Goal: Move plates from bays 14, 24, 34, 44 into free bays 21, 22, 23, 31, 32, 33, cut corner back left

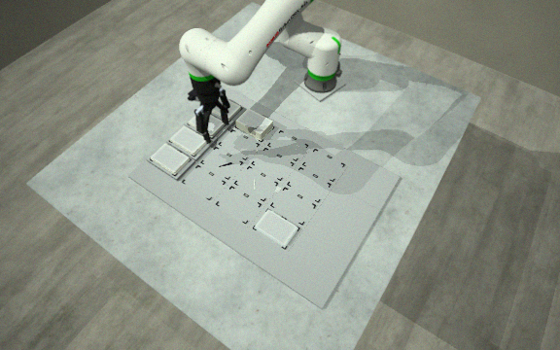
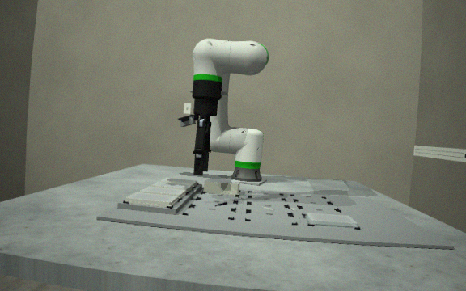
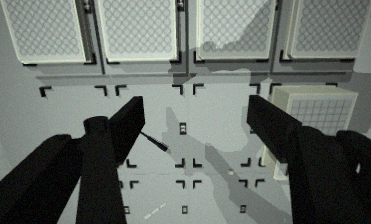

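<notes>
My gripper (image 1: 216, 131) (image 2: 201, 174) (image 3: 195, 109) is open and empty, above the deck beside the raised column 4. Sealed plates lie in bays 44 (image 1: 169, 159) (image 3: 47, 30), 34 (image 1: 189, 140) (image 3: 141, 32), 24 (image 3: 235, 30) and 14 (image 3: 328, 30); the fingers partly cover the last two in the top view. In the wrist view bays 33 and 23 show between and beside the fingertips. A dark stick (image 1: 226, 164) (image 2: 221, 204) (image 3: 156, 142) lies in bay 33. A pale strip (image 1: 254, 184) (image 3: 155, 210) lies in bay 32.
The tall sealed block (image 1: 255, 123) (image 2: 222, 187) (image 3: 318, 112) stands in bay 13, close to the right finger in the wrist view. A plate (image 1: 276, 227) (image 2: 331, 220) lies in bay 41. A white scrap (image 1: 278, 189) lies near bays 31 and 32. A small pale bit (image 3: 231, 171) lies by bay 23's edge.
</notes>
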You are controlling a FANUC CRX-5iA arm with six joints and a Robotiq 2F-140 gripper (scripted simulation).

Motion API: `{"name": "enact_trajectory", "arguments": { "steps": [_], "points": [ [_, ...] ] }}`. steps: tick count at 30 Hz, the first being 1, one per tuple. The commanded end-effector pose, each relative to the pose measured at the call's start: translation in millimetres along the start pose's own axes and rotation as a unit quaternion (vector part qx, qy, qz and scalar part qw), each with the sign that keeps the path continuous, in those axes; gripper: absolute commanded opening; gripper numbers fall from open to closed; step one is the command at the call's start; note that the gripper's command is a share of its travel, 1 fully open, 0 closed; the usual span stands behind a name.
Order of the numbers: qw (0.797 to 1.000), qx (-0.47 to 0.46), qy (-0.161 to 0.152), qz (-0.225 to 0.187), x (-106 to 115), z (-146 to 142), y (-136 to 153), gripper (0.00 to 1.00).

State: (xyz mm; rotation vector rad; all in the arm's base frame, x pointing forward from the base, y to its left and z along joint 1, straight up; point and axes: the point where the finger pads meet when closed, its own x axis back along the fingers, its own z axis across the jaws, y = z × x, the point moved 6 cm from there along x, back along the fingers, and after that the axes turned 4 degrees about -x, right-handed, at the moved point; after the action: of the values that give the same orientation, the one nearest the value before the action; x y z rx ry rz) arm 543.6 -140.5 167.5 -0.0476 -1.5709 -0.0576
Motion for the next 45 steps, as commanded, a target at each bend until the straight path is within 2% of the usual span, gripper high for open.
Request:
{"name": "enact_trajectory", "arguments": {
  "steps": [1,30,45],
  "points": [
    [1.000,0.000,-0.001,0.000,0,2,-6,0.70],
    [1.000,0.000,-0.001,0.000,-10,39,-107,0.70],
    [1.000,0.000,-0.001,0.000,-17,39,-108,0.70]
  ]
}}
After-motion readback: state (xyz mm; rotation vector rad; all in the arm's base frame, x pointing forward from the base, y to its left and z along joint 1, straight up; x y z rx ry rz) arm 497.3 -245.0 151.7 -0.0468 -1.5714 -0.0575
